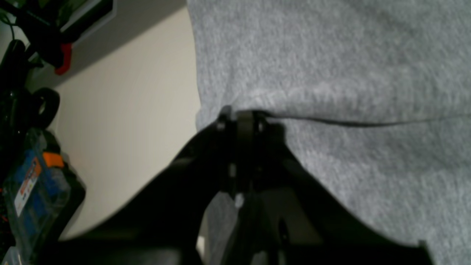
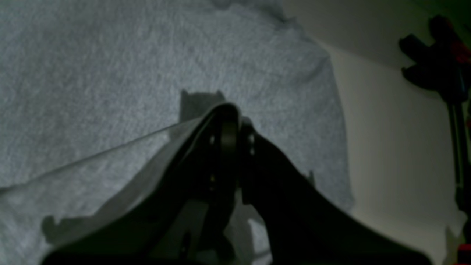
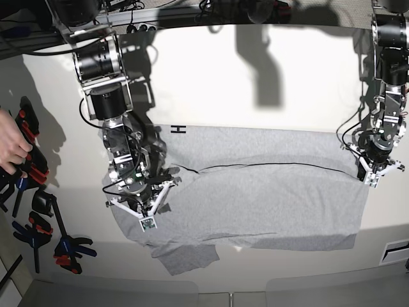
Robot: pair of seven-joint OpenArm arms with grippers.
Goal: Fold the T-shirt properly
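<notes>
The light grey T-shirt (image 3: pixel 268 204) lies spread across the table, with a folded-over layer whose edge runs as a dark line from side to side. A black letter "H" (image 3: pixel 179 129) peeks out at its far left corner. At the right end of that edge, my left gripper (image 3: pixel 360 168) is shut on the T-shirt; in the left wrist view its black fingertips (image 1: pixel 241 117) pinch the fabric edge (image 1: pixel 331 92). At the left end, my right gripper (image 3: pixel 164 171) is likewise shut on the lifted cloth edge (image 2: pixel 110 151), its tips (image 2: pixel 230 114) closed together.
Black and red clamps (image 3: pixel 61 246) lie at the table's left, where a person's hand (image 3: pixel 13 147) holds one. A clear parts box (image 1: pixel 33 187) and a clamp (image 2: pixel 434 70) stand off the shirt's sides. Bare beige table (image 3: pixel 255 83) lies behind the shirt.
</notes>
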